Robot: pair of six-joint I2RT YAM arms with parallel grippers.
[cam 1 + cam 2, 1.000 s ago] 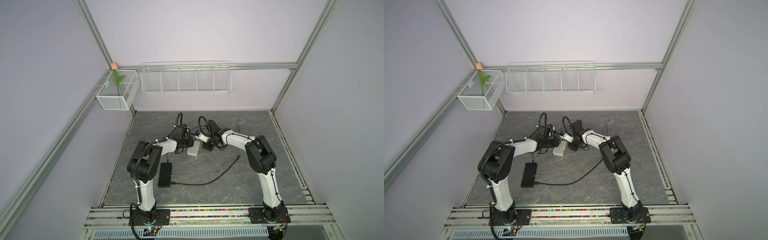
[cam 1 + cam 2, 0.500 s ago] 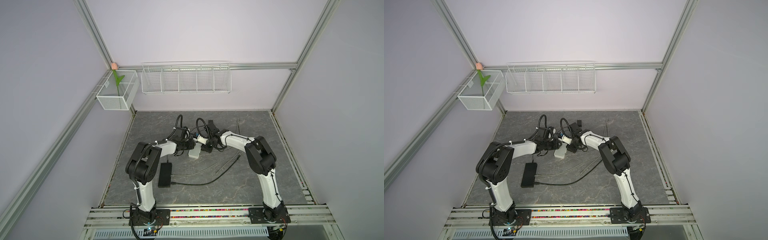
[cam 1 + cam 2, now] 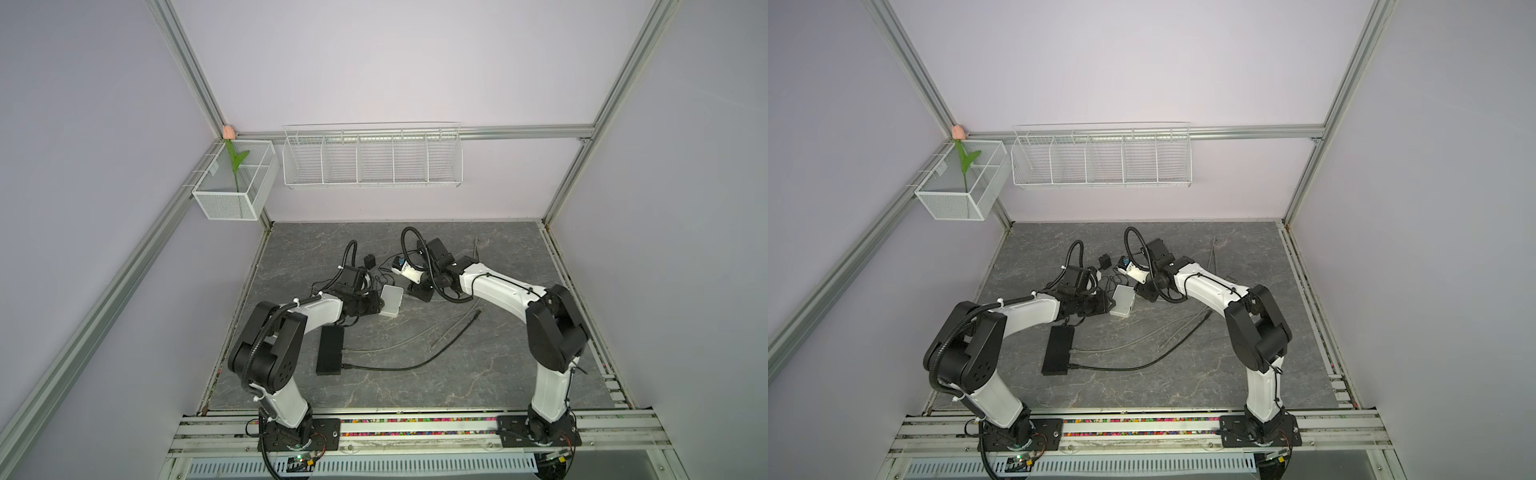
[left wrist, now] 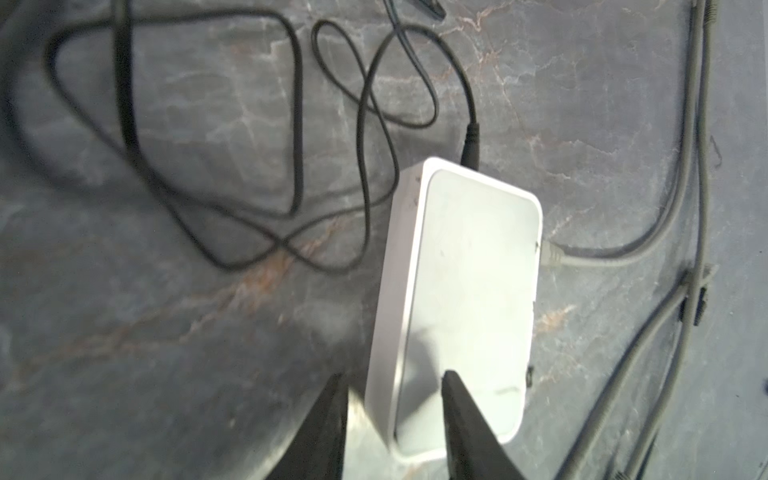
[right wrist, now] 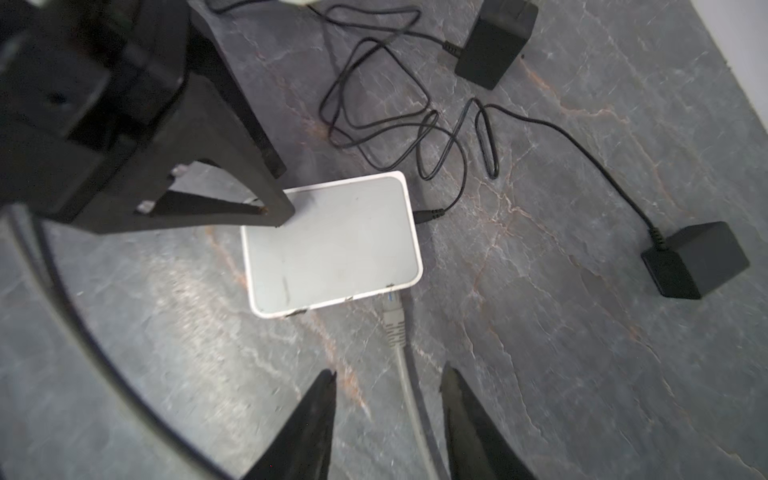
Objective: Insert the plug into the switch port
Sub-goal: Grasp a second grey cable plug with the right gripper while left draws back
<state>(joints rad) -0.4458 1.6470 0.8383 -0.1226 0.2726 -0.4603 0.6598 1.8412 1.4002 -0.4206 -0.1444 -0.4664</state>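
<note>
- The grey marbled table (image 3: 498,374) fills the floor of the cell. Most of what is loose lies in its middle and far half.
- The left arm (image 3: 320,309) and the right arm (image 3: 498,291) both bend in low toward the centre, in both top views.
- A white wire basket (image 3: 372,156) hangs on the back wall.
- A white mesh box (image 3: 232,203) with a flower (image 3: 236,160) hangs in the left corner.
- A long black box (image 3: 330,351) lies flat near the left arm, with two cables running from its long right side.
- The white switch (image 5: 332,245) lies flat at the table's centre, between the two grippers.
- The left gripper (image 4: 395,374) is part open and straddles one end corner of the switch. One finger lies over the top face, the other is outside the side wall with a gap showing, so it is not clamped.
- The right gripper (image 5: 389,370) is part open and grips nothing. It hangs just back from the switch's long side.
- Two black adapters (image 5: 694,259) sit beyond the switch.
- A thin black lead (image 5: 374,124) loops from the adapters into the switch's short end.
- The grey cable (image 5: 411,415) runs between the right gripper's fingers, and no contact shows.
- The plug (image 5: 392,320) is at the switch's long side with its tip in a port.
</note>
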